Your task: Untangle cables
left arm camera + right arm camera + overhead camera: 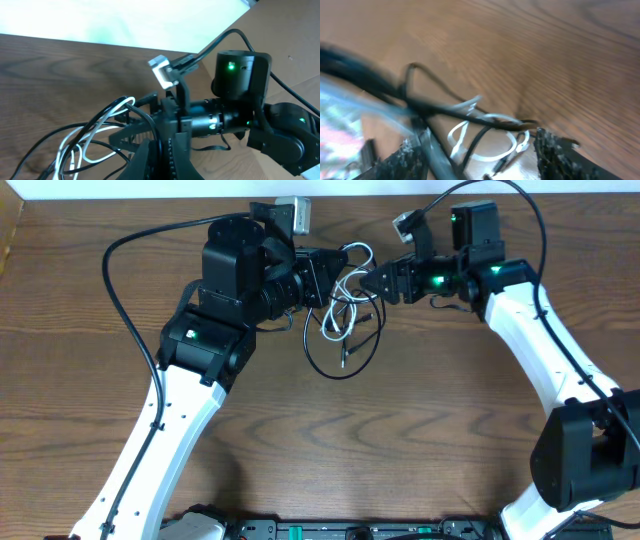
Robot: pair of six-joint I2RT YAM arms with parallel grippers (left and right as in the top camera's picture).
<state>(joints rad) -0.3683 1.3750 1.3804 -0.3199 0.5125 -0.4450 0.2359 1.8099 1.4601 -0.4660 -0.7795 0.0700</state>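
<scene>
The white cable [347, 283] and the black cable [342, 371] hang tangled above the wooden table [420, 430] between my two grippers. The black cable's loop hangs toward the front. My left gripper [322, 277] is at the left side of the tangle. In the left wrist view its fingers [165, 147] are pressed together with a black cable strand between them, and the white cable [95, 136] and black cable [60, 133] loops lie to their left. My right gripper [375, 281] is at the right side. Its fingers [477, 145] are spread wide, with the white cable [456, 145] and black cable [470, 118] crossing between them.
Thick black arm wires [545, 250] arc over the table by the left arm [125, 300] and the right arm. The table's far edge meets a white wall [150, 190]. The right arm's wrist [240, 100] fills the left wrist view ahead.
</scene>
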